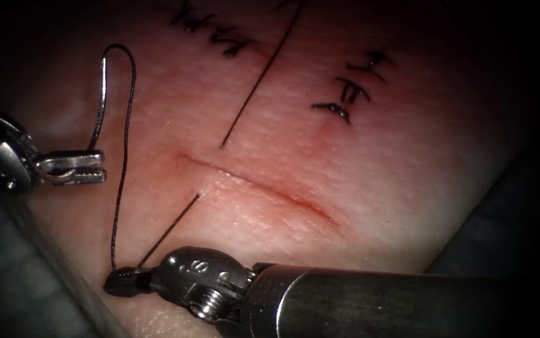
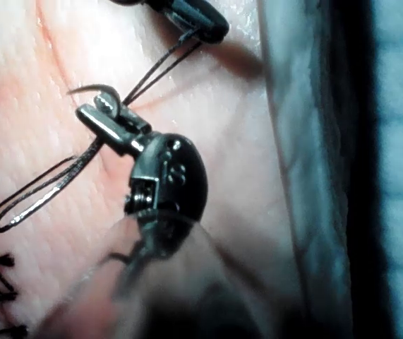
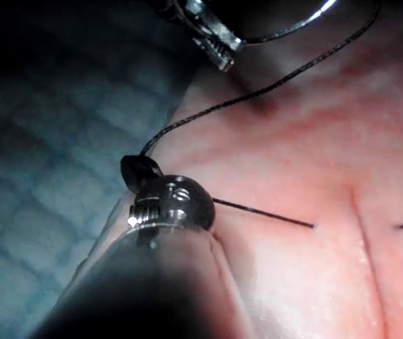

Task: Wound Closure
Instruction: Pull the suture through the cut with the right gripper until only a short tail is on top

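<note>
Flanking cut's left: needle (image 1: 99, 100), thread (image 1: 121, 188) gripped.

Surgical training bench indicated, not operating room. Pale pink slab of pork-belly tissue (image 1: 370, 188) seen lying on blue-grey quilted cloth pad (image 3: 39, 233), its cut edge exposed at side. Black knotted thread stitches seen in tissue surface beside shallow straight practice cut (image 1: 263, 188).
</note>
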`<state>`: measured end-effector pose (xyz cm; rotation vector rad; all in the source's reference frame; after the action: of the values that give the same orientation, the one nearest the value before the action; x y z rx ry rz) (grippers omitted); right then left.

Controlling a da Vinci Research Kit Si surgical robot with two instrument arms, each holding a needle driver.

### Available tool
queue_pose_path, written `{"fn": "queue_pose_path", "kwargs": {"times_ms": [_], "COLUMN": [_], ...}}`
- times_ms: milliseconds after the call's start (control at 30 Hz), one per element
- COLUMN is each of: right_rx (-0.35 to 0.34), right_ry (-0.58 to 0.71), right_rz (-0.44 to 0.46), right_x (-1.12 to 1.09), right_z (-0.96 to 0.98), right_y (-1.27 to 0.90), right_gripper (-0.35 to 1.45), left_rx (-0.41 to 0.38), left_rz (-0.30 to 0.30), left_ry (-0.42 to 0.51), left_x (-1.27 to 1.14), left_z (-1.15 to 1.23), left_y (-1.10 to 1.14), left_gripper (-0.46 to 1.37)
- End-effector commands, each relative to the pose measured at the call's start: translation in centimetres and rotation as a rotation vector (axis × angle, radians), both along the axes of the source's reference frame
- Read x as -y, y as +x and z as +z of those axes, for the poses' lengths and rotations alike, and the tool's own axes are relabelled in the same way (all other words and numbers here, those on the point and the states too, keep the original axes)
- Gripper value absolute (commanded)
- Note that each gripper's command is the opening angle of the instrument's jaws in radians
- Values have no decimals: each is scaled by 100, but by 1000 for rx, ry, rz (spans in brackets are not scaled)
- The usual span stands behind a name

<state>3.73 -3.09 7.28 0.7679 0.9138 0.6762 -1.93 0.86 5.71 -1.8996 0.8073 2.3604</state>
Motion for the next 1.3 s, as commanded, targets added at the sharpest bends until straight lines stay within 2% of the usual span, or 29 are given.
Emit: {"fn": "queue_pose_path", "kwargs": {"times_ms": [33,133,167,200,233,267,333,467,567,667,833,1100,1300], "right_rx": [1,-9,-13,-20,-21,8,8,-3,0,-3,1,3,-53], "right_ry": [-1,-39,-53,-78,-88,-101,-145,-203,-283,-382,-489,-555,-620], "right_rz": [1,-16,-22,-34,-37,-16,-21,-48,-25,14,-30,-58,-18], "right_x": [0,-4,-6,-8,-9,-14,-20,-31,-43,-57,-73,-83,-89], "right_z": [0,4,6,8,10,15,22,32,35,35,34,49,61], "right_y": [2,4,3,2,1,-1,-5,-16,-25,-41,-71,-105,-129], "right_gripper": [-35,-35,-18,11,31,85,109,112,123,132,131,137,140], "left_rx": [-4,-4,-2,-4,-7,-10,-13,-37,-52,-64,-73,-89,-101], "left_rz": [4,5,9,8,5,3,-2,-10,-17,-32,-56,-87,-122], "left_ry": [1,2,1,2,3,5,13,4,3,5,5,-11,-13], "left_x": [1,2,2,2,2,1,-1,-4,-9,-14,-21,-30,-38], "left_z": [-2,-4,-4,-4,-3,-3,-2,-1,1,3,6,7,5], "left_y": [2,6,9,10,11,14,18,27,35,43,59,84,106], "left_gripper": [-35,-35,-35,-35,-35,-35,-35,-35,-35,-35,-35,-35,-35]}}
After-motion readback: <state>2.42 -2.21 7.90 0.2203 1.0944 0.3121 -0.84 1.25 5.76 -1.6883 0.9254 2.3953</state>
